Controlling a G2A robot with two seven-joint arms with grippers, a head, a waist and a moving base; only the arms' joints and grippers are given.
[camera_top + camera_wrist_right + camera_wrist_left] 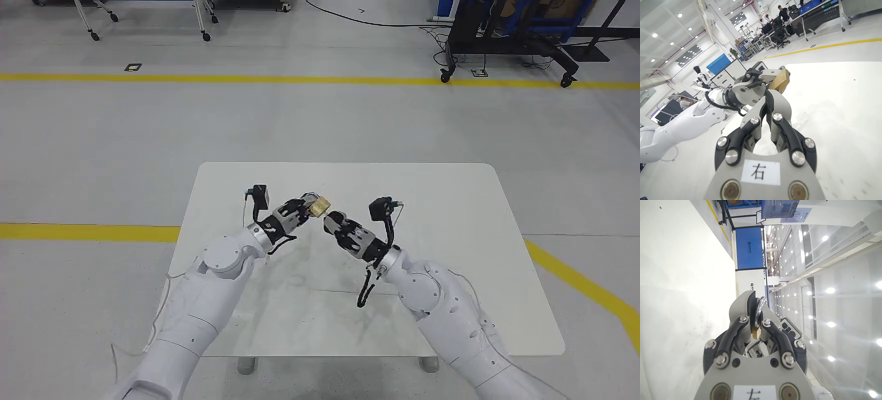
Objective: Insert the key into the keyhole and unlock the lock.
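Two arms over white table (450, 200), left end effector (759, 308) clamping brass lock (780, 81), right end effector (770, 94) pinched narrow beside it.

A white table (450, 200) with rounded corners is seen set on a pale grey floor (150, 130) crossed by yellow lines (300, 78), and its top is marked by faint dark scuffs (704, 323) and a small dark speck (854, 79).

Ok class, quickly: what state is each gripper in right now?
Left gripper: shut on the lock.
Right gripper: shut; whether it holds the key cannot be told.
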